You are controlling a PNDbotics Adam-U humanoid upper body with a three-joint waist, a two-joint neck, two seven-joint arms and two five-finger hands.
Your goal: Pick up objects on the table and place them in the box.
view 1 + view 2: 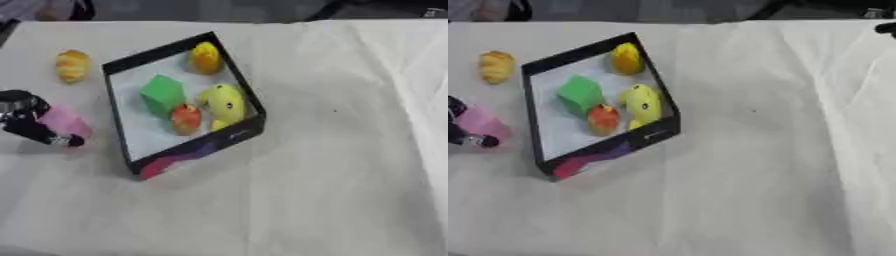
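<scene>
Left eye view, left hand (33,124) at the left edge, fingers open round a pale pink block (65,121) on the white table (332,165), just left of the black-walled box (229,136) holding a green cube (163,94), yellow toys and a red-orange fruit (185,119), a yellow-orange bread-like piece (72,65) lying far left.

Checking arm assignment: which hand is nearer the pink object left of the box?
Left. The left hand is right at the pink object, fingers open around it, just left of the box. The right hand just shows at the top-right edge of the right eye view.
</scene>
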